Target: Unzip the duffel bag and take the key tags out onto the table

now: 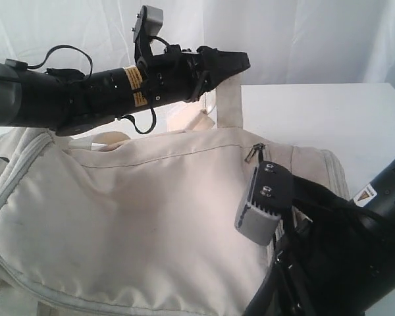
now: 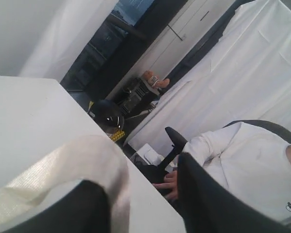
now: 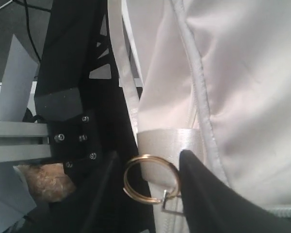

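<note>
The cream duffel bag [image 1: 131, 217] fills the lower left of the exterior view and lies on the white table [image 1: 316, 118]. Its glossy webbing handle [image 1: 229, 105] stands upright. My left gripper [image 1: 240, 61] hangs above the bag at the handle's top. In the left wrist view it [image 2: 140, 194] is open, and the handle [image 2: 77, 160] lies draped against one finger. My right gripper [image 3: 153, 187] is at the bag's right end, shut on a brass ring [image 3: 150, 179] beside a webbing tab [image 3: 167, 145]. A grey zipper pull [image 1: 255, 153] shows on top. The key tags are hidden.
The right arm's grey camera block [image 1: 263, 204] sits close against the bag's right end. White curtains [image 1: 303, 39] hang behind the table. A person in a white shirt [image 2: 242, 155] sits beyond the table edge, beside a black chair arm [image 2: 174, 141].
</note>
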You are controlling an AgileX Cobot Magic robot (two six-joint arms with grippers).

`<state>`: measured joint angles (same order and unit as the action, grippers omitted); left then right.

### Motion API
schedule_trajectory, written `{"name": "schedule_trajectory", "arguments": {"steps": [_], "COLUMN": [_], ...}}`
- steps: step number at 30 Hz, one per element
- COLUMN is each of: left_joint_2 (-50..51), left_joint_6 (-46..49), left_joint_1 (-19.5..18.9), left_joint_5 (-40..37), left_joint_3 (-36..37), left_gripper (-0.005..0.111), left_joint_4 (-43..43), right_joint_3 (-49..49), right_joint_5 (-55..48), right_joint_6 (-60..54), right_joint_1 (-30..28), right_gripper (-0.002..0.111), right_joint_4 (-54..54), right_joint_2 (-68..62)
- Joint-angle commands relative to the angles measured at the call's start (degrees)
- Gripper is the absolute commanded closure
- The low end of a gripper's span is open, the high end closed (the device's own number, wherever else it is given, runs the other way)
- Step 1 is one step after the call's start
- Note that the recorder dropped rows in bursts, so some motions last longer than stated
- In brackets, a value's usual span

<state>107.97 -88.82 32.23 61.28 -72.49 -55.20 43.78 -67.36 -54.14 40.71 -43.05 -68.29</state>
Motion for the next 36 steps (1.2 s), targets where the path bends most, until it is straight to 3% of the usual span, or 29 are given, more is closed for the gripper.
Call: {"name": "schedule_trajectory", "arguments": {"steps": [1, 7, 13, 20, 28, 36], "left_joint_2": [-2.1, -5.3, -8.7, -10.8, -11.3, -11.4], "left_joint_6": [1.5, 0.1, -6.6, -10.8, -11.6, -11.6], "left_joint_1": [-0.2, -0.2, -0.2, -2.6, -5.3, -5.1], "left_joint_5": [4.9, 7.6, 7.6, 8.7, 8.7, 8.7], "left_joint_3": [-0.3, -0.3, -0.3, 0.2, 5.9, 13.9], "left_gripper": [0.054, 0.054, 0.054, 0.054, 0.054, 0.054], "left_joint_4": [-10.8, -31.8, -44.8, -44.8, -44.8, -44.8], "right_joint_3": [-0.4, -0.4, -0.4, -0.4, -0.3, 3.0], "right_joint_5": [1.7, 5.0, 10.1, 11.2, 10.9, 9.8], "right_joint_6": [0.0, 0.0, 0.5, 1.1, 2.2, 2.2], "right_joint_1": [0.5, 0.5, 0.5, 0.5, 0.5, 0.5], "right_gripper": [0.098, 0.098, 0.098, 0.095, 0.060, 0.057], "right_joint_4": [-1.7, -1.7, 0.9, 0.8, 0.5, 2.3], "right_joint_2": [0.1, 0.1, 0.1, 0.1, 0.2, 0.2]}}
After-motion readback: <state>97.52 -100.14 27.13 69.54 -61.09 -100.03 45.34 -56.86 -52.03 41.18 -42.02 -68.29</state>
